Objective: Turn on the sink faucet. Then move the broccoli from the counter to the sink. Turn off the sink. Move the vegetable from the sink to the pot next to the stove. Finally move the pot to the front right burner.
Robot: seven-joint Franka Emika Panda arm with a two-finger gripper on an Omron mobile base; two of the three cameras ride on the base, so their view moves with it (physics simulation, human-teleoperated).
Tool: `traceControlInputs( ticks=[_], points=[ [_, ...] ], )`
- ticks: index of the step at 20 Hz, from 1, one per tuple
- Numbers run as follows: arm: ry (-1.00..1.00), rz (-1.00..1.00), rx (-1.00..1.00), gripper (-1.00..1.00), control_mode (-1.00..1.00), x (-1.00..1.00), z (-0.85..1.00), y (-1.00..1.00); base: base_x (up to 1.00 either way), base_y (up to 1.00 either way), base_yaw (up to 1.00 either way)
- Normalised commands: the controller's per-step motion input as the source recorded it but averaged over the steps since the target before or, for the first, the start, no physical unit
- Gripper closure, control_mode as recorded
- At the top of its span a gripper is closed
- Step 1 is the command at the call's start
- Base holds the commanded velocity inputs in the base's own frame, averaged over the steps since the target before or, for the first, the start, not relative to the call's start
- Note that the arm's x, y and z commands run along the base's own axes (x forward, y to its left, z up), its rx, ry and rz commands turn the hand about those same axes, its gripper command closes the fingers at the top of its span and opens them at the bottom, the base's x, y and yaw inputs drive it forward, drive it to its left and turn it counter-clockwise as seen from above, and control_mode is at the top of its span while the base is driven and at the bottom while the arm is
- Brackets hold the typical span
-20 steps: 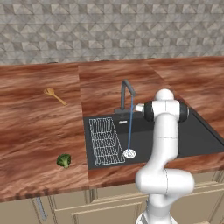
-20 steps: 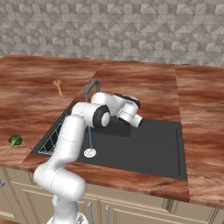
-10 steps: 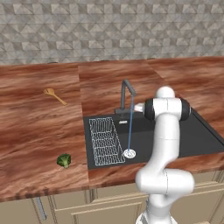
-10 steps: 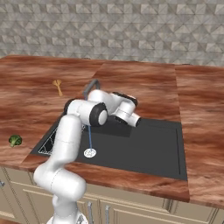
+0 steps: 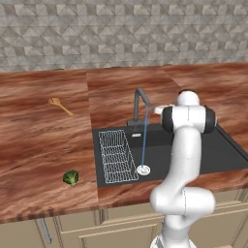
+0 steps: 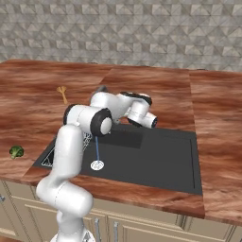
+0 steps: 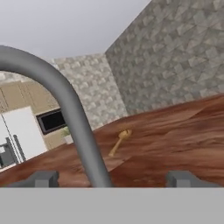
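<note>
Faucet (image 5: 141,104) running, stream hitting sink (image 5: 193,160) drain; step one done. Claw (image 7: 111,178) open, beside spout. Next: fetch broccoli (image 5: 71,178), tabletop (image 5: 38,145), eight o'clock from sink

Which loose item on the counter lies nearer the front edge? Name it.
The broccoli: a small green floret near the counter's front edge, left of the sink. The wooden spoon lies farther back, toward the wall.

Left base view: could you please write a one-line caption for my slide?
Thin water stream runs from slim dark grey faucet into matte black sink; small green broccoli floret waits on reddish-brown wood-grain counter.
</note>
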Motion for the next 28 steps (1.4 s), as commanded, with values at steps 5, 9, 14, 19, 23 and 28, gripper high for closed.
traceControlInputs(
  ticks=[5,9,14,19,23,28],
  points=[
    [-0.01,-0.04,-0.04,-1.0,-1.0,-0.3,0.66,-0.31,0.0,0.0,0.0],
    [-0.09,-0.05,-0.04,-1.0,-1.0,-0.87,0.3,-0.19,0.0,0.0,0.0],
    [-0.15,-0.05,-0.04,-1.0,-1.0,-1.0,0.09,-0.02,0.0,0.0,0.0],
    [-0.15,-0.04,-0.05,-1.0,-1.0,-1.0,0.42,0.0,0.0,0.0,0.0],
    [-0.12,-0.03,-0.07,-1.0,-1.0,-1.0,0.53,0.0,0.0,0.0,0.0],
    [-0.05,-0.02,-0.09,-1.0,-1.0,-1.0,0.5,0.07,0.0,0.0,0.0]
  ],
)
